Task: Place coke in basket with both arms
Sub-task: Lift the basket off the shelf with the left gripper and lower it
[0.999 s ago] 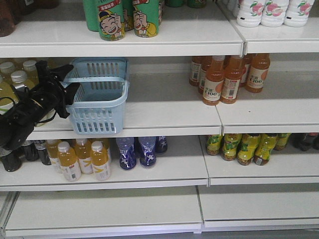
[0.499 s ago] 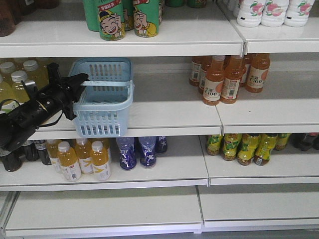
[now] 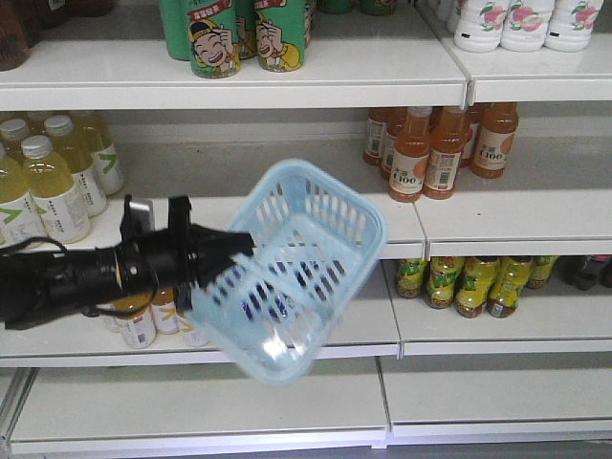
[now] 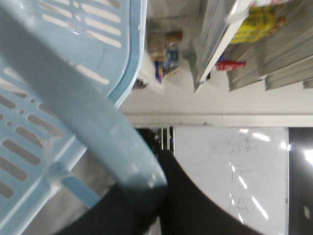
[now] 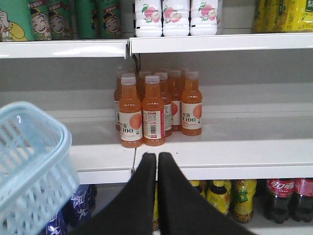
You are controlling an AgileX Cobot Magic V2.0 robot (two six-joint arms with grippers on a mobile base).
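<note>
The light blue basket (image 3: 320,229) hangs tilted in the air in front of the middle and lower shelves, with nothing in it. My left gripper (image 3: 237,249) is shut on its flat handle (image 4: 83,103) at the left side; in the left wrist view the handle runs down between the black jaws of the left gripper (image 4: 151,178). In the right wrist view the right gripper (image 5: 157,156) is shut with nothing between its jaws, in front of the middle shelf edge, and the basket (image 5: 29,161) is to its left. The coke is at the right end of the lower shelf.
Orange juice bottles (image 3: 435,153) stand on the middle shelf right of the basket. Pale yellow bottles (image 3: 53,182) are at its left end, green cans (image 3: 239,38) above. Dark cola bottles with red labels (image 5: 283,196) and yellow-green bottles (image 3: 469,282) fill the lower shelf.
The left arm has pulled the basket off the middle shelf, down and to the right. The basket now hangs tilted instead of standing on the shelf.
</note>
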